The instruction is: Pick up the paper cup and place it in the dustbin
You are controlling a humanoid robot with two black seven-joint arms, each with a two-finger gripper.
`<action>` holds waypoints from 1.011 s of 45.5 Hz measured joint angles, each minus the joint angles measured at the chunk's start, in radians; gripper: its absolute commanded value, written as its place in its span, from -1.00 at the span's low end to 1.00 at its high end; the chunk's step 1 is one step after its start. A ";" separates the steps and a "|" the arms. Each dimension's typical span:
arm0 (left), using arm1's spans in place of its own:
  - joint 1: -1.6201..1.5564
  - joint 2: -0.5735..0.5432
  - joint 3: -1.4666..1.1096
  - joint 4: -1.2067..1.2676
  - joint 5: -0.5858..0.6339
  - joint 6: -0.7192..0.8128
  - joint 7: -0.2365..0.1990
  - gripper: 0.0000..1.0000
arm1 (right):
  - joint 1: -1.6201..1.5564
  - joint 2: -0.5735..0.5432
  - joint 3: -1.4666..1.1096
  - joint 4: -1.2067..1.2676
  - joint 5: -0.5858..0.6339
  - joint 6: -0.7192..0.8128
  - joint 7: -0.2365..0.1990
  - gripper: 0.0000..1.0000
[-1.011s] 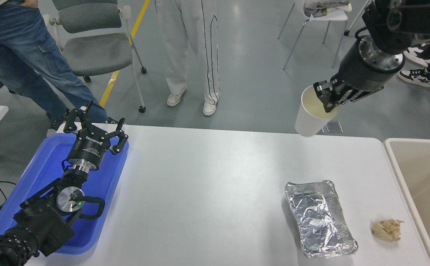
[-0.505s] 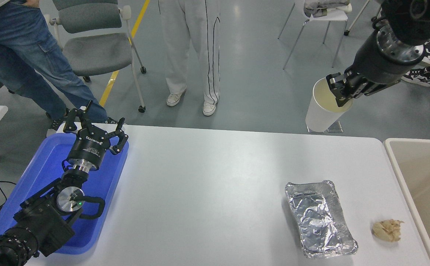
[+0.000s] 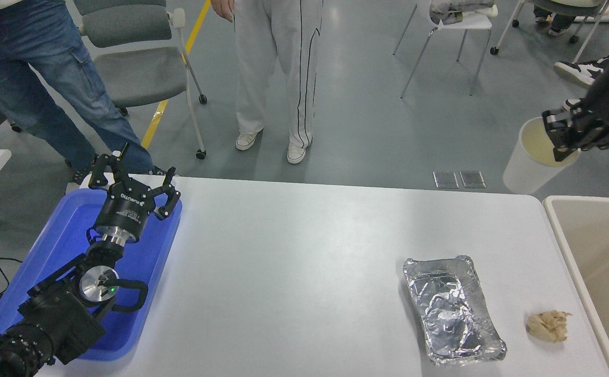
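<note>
- The smooth white table (image 3: 294, 251) fills the view.
- The dustbin (image 3: 561, 230), beige plastic with a thick rounded rim, sits at its right edge.
- A glossy blue tray (image 3: 64, 235) lies under the parked left gripper (image 3: 129, 180), fingers spread and empty.
- A crinkled foil tray (image 3: 451, 309) sits beside a crumpled tan paper wad (image 3: 548, 325).
- The right gripper (image 3: 563, 137) pinches the rim of the paper cup (image 3: 529, 165), tapered and tilted in the air, just beyond the dustbin's far corner.
</note>
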 measured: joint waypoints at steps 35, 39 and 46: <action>-0.001 0.000 0.000 0.000 0.000 0.000 0.000 1.00 | -0.008 -0.355 -0.193 -0.070 -0.163 0.000 0.000 -1.00; -0.001 0.000 0.000 -0.001 0.000 0.000 0.000 1.00 | -0.016 -0.376 -0.198 -0.087 -0.173 0.000 0.000 -1.00; -0.001 -0.001 0.000 -0.001 0.001 -0.001 0.000 1.00 | -0.057 -0.398 -0.195 -0.121 -0.185 0.000 0.000 -1.00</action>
